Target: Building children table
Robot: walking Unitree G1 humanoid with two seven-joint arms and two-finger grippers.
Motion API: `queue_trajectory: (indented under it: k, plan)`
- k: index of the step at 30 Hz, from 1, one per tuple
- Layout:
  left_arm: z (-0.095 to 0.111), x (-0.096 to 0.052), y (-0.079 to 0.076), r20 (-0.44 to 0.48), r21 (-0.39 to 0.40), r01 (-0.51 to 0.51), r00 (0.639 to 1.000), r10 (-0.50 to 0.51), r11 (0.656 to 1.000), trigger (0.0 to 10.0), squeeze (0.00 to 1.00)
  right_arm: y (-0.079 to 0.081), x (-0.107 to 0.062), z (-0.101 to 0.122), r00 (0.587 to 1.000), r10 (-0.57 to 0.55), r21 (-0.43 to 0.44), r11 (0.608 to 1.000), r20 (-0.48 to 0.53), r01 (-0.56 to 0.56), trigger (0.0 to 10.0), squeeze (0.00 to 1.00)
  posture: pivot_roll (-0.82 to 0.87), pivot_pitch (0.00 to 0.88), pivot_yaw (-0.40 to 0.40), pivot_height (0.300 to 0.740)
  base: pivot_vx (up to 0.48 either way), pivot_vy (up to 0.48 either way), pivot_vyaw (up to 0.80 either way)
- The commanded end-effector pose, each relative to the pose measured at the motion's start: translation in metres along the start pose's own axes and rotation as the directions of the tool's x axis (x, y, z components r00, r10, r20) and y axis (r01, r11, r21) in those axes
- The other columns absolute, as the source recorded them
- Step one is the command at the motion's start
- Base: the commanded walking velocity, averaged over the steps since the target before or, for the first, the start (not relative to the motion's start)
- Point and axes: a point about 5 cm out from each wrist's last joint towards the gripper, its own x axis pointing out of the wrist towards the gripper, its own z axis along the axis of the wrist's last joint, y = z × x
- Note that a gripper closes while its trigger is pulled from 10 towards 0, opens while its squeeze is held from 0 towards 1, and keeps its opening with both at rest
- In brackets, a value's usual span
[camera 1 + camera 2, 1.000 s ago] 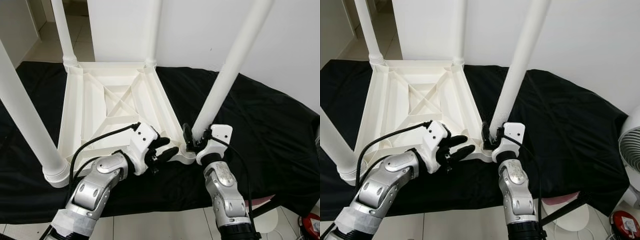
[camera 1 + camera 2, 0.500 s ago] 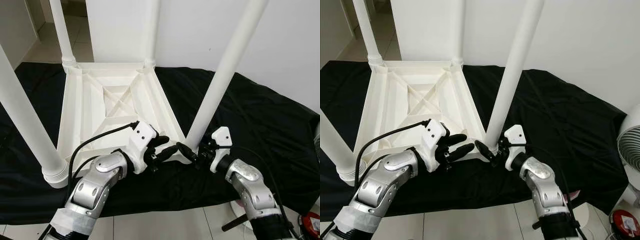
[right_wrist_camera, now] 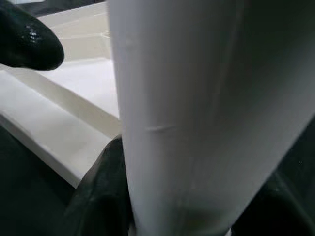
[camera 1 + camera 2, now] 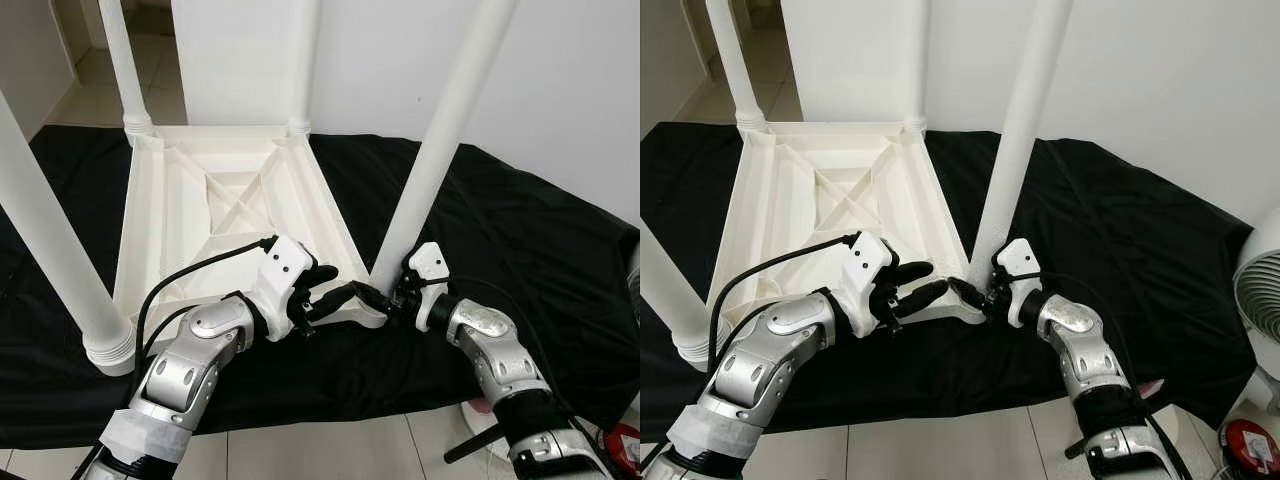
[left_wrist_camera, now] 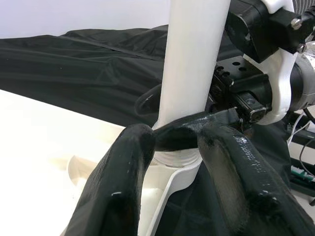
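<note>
A white plastic children's table lies upside down on a black cloth, its legs pointing up. My right gripper comes in from the right and is shut on the base of the near right leg, where it meets the table's corner socket. One of its fingers crosses the front of the leg. The same leg sits close between the pads in the right wrist view. My left gripper is open, its fingers pointing at that corner from the left.
Three other legs stand at the near left, far left and far right. The black cloth spreads to the right below a white wall. A white fan and a red object are on the tiled floor at right.
My right arm swung from below the leg out to the right, and its fingers have closed around the leg's base. The leg stands a little steeper. My left gripper stayed near the corner.
</note>
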Motion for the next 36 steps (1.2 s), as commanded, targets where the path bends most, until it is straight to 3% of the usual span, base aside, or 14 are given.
queue_trajectory:
  k: [1,14,15,17,20,23,29,33,36]
  plan:
    - [-0.001,0.001,0.000,-0.006,-0.002,0.001,1.000,-0.001,1.000,10.0,0.00,0.004,0.003,-0.005,0.999,0.040,-0.008,0.999,-0.026,-0.040,0.0,0.00,0.05,0.026,-0.080,0.740,0.000,0.000,0.00]
    - [0.000,0.003,-0.001,-0.001,-0.003,0.007,1.000,-0.007,1.000,10.0,0.00,0.008,0.004,-0.004,0.999,-0.010,0.010,1.000,0.038,0.010,0.0,0.00,0.04,0.029,-0.083,0.740,0.000,0.000,0.00]
    - [0.000,0.002,0.000,-0.001,-0.002,0.005,1.000,-0.005,1.000,10.0,0.00,0.007,0.004,-0.004,0.998,-0.049,0.006,0.999,0.041,0.049,10.0,0.00,0.04,0.030,-0.083,0.740,0.000,0.000,0.00]
    - [0.001,0.002,0.002,-0.001,-0.001,0.002,1.000,-0.002,1.000,10.0,0.00,0.000,0.007,-0.005,0.984,-0.177,-0.003,0.984,0.004,0.177,10.0,0.00,0.04,0.032,-0.083,0.740,0.000,0.000,0.00]
    - [0.001,0.001,0.002,-0.001,-0.001,0.002,1.000,-0.002,1.000,10.0,0.00,-0.003,0.007,-0.006,0.975,-0.220,-0.009,0.975,-0.011,0.220,10.0,0.00,0.04,0.032,-0.083,0.740,0.000,0.000,0.00]
    - [0.000,0.001,0.001,-0.004,-0.003,0.003,1.000,-0.003,1.000,10.0,0.00,-0.006,0.010,-0.004,0.938,-0.346,0.043,0.937,-0.016,0.347,10.0,0.00,0.04,0.038,-0.079,0.740,0.000,0.000,0.00]
    - [-0.001,0.001,0.000,-0.006,-0.005,0.008,1.000,-0.008,1.000,10.0,0.00,0.006,0.018,-0.001,0.907,-0.421,0.106,0.901,-0.026,0.421,10.0,0.00,0.04,0.043,-0.079,0.740,0.000,0.000,0.00]
    - [-0.001,0.001,-0.001,-0.006,-0.009,0.011,1.000,-0.011,1.000,10.0,0.00,0.018,0.028,0.004,0.867,-0.497,0.180,0.851,-0.023,0.493,10.0,0.00,0.04,0.045,-0.079,0.740,0.000,0.000,0.00]
    - [-0.001,0.001,-0.001,-0.006,-0.009,0.012,1.000,-0.012,1.000,10.0,0.00,0.021,0.031,0.006,0.859,-0.511,0.192,0.841,-0.020,0.505,10.0,0.00,0.04,0.046,-0.079,0.740,0.000,0.000,0.00]
